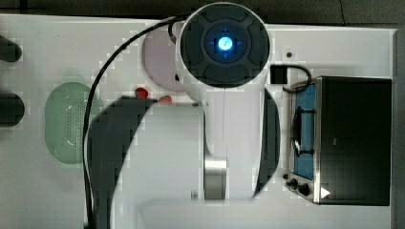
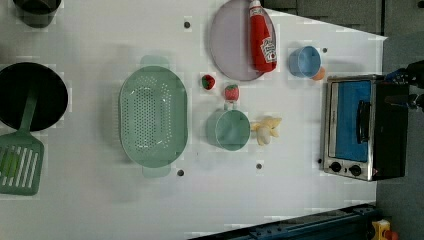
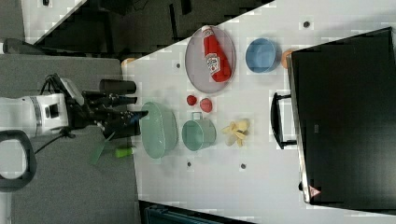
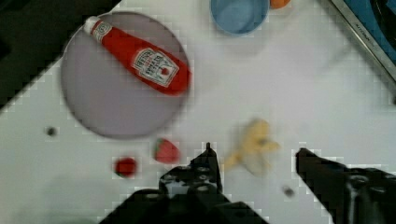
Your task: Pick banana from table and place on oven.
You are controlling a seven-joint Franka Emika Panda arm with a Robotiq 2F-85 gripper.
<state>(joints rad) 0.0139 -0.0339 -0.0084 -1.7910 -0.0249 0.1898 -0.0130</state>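
The banana [image 2: 266,130] lies on the white table [image 2: 100,200], and in the left view you see it just beside the teal cup [image 2: 228,129], on the left view's right of it, between that cup and the toaster oven [image 2: 362,130]. It is well apart from the oven. In the wrist view the banana [image 4: 254,147] sits on the bare table between the two dark fingertips of your gripper [image 4: 254,156], whose fingers [image 4: 208,161] are spread wide and hold nothing. The right view shows the gripper [image 3: 140,114] off beyond the table's edge side, near the green colander [image 3: 159,129], raised above the table.

Also in the left view, you have a ketchup bottle [image 2: 262,37] lying on a grey plate [image 2: 230,45], a blue cup [image 2: 304,61] with a small orange ball [image 2: 318,74] touching it, and two strawberries [image 2: 220,87] between the plate and the teal cup.
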